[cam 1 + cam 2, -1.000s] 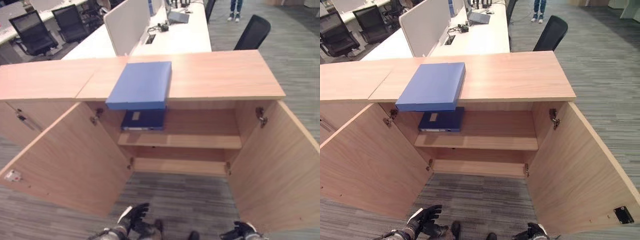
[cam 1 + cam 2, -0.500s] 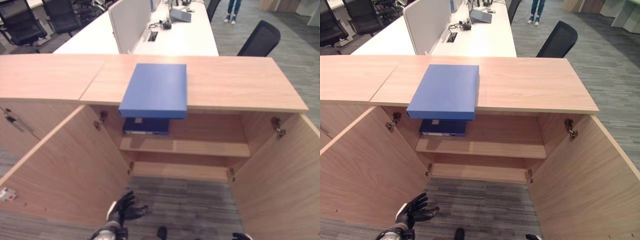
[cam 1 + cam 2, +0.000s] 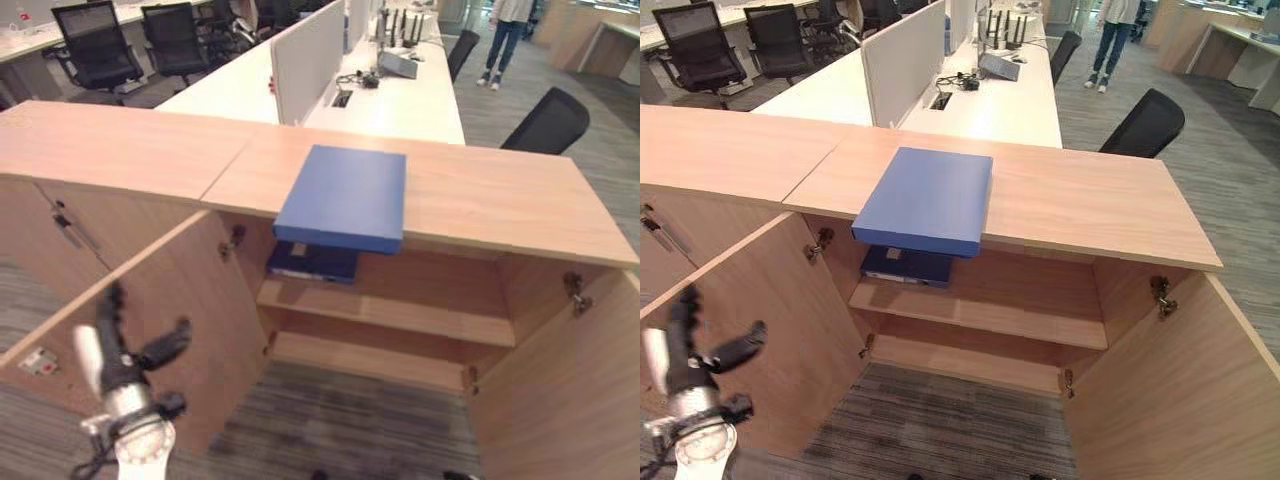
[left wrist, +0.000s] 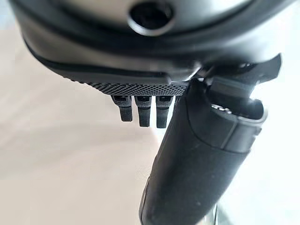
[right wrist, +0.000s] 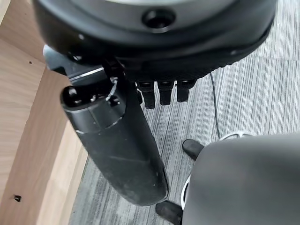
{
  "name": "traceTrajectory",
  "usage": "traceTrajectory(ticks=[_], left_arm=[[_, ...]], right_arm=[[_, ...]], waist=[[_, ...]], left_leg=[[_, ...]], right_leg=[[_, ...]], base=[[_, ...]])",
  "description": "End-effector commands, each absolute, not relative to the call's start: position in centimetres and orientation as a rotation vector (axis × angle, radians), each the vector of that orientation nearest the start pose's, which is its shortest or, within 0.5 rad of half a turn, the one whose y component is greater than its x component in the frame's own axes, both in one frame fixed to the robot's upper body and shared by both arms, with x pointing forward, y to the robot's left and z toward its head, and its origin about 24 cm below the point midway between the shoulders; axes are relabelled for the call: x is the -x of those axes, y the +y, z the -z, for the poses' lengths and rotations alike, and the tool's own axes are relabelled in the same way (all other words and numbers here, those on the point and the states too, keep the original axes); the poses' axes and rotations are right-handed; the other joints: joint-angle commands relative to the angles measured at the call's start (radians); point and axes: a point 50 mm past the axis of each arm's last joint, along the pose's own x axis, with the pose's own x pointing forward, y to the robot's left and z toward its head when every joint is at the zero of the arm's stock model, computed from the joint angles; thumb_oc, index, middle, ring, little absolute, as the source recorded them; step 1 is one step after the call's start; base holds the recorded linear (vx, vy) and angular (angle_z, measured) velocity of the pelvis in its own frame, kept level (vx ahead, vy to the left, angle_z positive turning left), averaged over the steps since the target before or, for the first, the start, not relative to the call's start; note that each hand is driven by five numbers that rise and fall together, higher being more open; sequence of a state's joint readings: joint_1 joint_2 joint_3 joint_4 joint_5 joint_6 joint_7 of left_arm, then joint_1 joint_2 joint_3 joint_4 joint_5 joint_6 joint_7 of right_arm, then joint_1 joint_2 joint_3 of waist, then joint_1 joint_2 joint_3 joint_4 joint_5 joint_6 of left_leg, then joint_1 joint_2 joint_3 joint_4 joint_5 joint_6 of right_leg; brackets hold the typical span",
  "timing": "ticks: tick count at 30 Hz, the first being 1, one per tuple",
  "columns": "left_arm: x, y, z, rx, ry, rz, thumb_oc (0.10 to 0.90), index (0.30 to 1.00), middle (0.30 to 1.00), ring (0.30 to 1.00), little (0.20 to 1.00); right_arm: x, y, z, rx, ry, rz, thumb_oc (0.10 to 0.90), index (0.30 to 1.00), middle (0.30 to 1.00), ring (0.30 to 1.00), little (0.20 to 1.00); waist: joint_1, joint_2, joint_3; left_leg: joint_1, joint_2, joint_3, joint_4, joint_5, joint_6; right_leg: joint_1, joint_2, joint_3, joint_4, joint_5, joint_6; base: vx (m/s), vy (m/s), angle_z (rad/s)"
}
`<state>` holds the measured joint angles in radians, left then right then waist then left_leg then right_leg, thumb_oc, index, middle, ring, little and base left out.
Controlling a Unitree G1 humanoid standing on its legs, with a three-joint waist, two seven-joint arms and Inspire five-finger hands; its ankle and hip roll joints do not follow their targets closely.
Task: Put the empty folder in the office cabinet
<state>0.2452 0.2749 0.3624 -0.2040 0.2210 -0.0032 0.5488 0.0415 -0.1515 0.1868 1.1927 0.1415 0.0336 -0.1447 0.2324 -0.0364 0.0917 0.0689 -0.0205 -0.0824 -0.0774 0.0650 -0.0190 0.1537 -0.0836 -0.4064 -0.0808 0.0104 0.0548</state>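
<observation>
The folder (image 3: 926, 200) on the cabinet (image 3: 1090, 195) is plain mid blue; the second folder (image 3: 906, 266) on the shelf below is darker blue with a small pale label. The cabinet is light warm wood with a faint grain, doors and shelf alike. The floor (image 3: 940, 430) is grey carpet in fine streaks. The left hand (image 3: 125, 365) is black with a white back. The desks (image 3: 990, 90) behind are white, their chairs (image 3: 1145, 120) black.

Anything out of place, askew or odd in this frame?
One thing: the blue folder lies flat on the cabinet top with its near edge jutting past the front lip, above the open shelves. A second, darker folder lies on the upper shelf beneath it. Both doors stand open; the left hand is raised, holding nothing.
</observation>
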Motion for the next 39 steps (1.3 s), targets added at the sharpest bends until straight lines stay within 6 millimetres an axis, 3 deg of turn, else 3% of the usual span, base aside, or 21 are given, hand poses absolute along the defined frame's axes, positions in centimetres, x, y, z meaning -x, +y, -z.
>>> traceTrajectory(ticks=[1, 4, 11, 17, 21, 30, 39], left_arm=[[-18.6, 28.8, -16.2, -0.773, -0.596, -0.913, 0.8, 0.9, 0.9, 0.9, 0.9], [-20.5, 26.6, -20.2, -0.951, -0.81, -0.819, 0.8, 0.9, 0.9, 0.9, 0.9], [-22.6, 22.1, -23.1, -1.17, -1.022, -0.499, 0.8, 0.9, 0.9, 0.9, 0.9], [-23.5, 21.1, -22.9, -1.217, -1.011, -0.376, 0.8, 0.9, 0.9, 0.9, 0.9], [-25.1, 20.8, -21.3, -1.196, -0.879, -0.253, 0.8, 0.9, 0.9, 0.9, 0.9], [-26.4, 20.5, -20.7, -1.195, -0.815, -0.203, 0.8, 0.9, 0.9, 0.9, 0.9], [-27.6, 20.8, -18.5, -1.182, -0.665, -0.122, 0.8, 0.9, 0.9, 0.9, 0.9]], right_arm=[[-8.4, -18.9, 17.0, 0.244, 1.231, 0.101, 0.8, 0.9, 0.9, 0.9, 0.9], [-9.1, -19.0, 16.9, 0.287, 1.215, 0.072, 0.8, 0.9, 0.9, 0.9, 0.9], [-9.6, -19.8, 16.7, 0.32, 1.208, 0.037, 0.8, 0.9, 0.9, 0.9, 0.9], [-9.2, -20.1, 16.7, 0.322, 1.217, 0.033, 0.8, 0.9, 0.9, 0.9, 0.9], [-8.4, -21.0, 16.8, 0.33, 1.255, 0.039, 0.8, 0.9, 0.9, 0.9, 0.9], [-8.1, -21.2, 16.8, 0.333, 1.274, 0.031, 0.8, 0.9, 0.9, 0.9, 0.9], [-7.8, -21.5, 16.9, 0.328, 1.294, 0.034, 0.8, 0.9, 0.9, 0.9, 0.9]], waist=[[0.003, -0.048, -0.008], [-0.014, -0.043, -0.019], [-0.073, -0.026, -0.039], [-0.093, -0.024, -0.047], [-0.124, -0.02, -0.058], [-0.141, -0.016, -0.061], [-0.156, -0.009, -0.064]], left_leg=[[-0.001, 0.003, 0.005, -0.01, -0.07, -0.022], [0.01, 0.006, 0.011, -0.01, -0.083, -0.024], [0.024, 0.006, 0.038, -0.01, -0.084, -0.021], [0.035, 0.007, 0.054, -0.01, -0.091, -0.02], [0.052, 0.008, 0.071, -0.01, -0.097, -0.015], [0.064, 0.008, 0.083, -0.01, -0.104, -0.012], [0.078, 0.008, 0.095, -0.01, -0.111, -0.009]], right_leg=[[0.022, -0.089, -0.016, 0.002, 0.02, 0.077], [0.029, -0.091, -0.012, 0.002, 0.019, 0.083], [0.026, -0.098, 0.006, 0.001, 0.033, 0.09], [0.026, -0.098, 0.017, 0.001, 0.034, 0.092], [0.028, -0.097, 0.036, 0.0, 0.035, 0.094], [0.032, -0.095, 0.05, -0.004, 0.036, 0.094], [0.038, -0.096, 0.061, -0.006, 0.036, 0.094]], base=[[0.0, -0.003, 0.03], [0.0, 0.0, 0.0], [0.0, 0.023, -0.08], [0.01, 0.011, -0.17], [0.01, 0.011, -0.13], [0.01, 0.0, -0.06], [0.01, 0.002, -0.05]])
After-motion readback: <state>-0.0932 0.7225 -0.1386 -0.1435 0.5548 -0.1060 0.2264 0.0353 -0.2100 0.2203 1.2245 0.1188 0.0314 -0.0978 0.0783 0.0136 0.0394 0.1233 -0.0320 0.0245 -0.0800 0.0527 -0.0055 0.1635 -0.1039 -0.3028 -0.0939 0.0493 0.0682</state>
